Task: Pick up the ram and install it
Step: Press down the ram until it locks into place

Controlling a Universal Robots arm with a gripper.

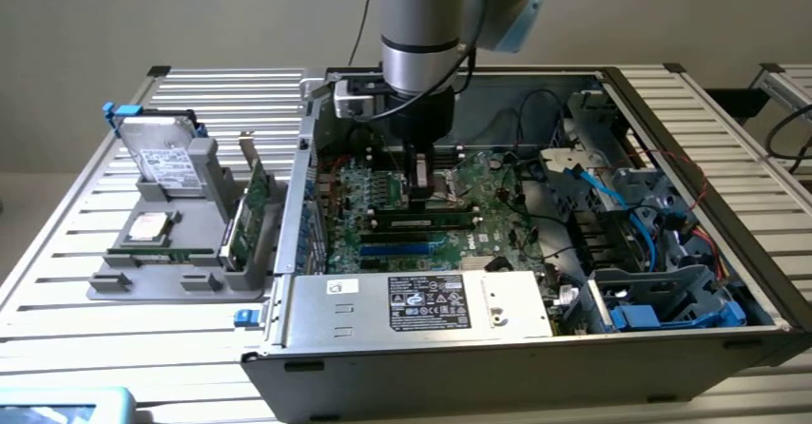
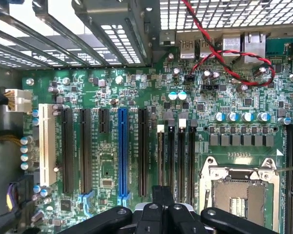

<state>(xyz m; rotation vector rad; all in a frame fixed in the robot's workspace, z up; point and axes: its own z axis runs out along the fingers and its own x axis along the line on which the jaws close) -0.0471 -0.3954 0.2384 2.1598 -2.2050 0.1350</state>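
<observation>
Hand (image 1: 420,196) closed beside upright green ram (image 1: 424,222) stick.

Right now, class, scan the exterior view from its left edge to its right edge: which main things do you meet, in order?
Hard drive standing on the grey holder → green expansion card → motherboard with the ram in its slot, beneath the end effector → blue cables → drive cage.
</observation>
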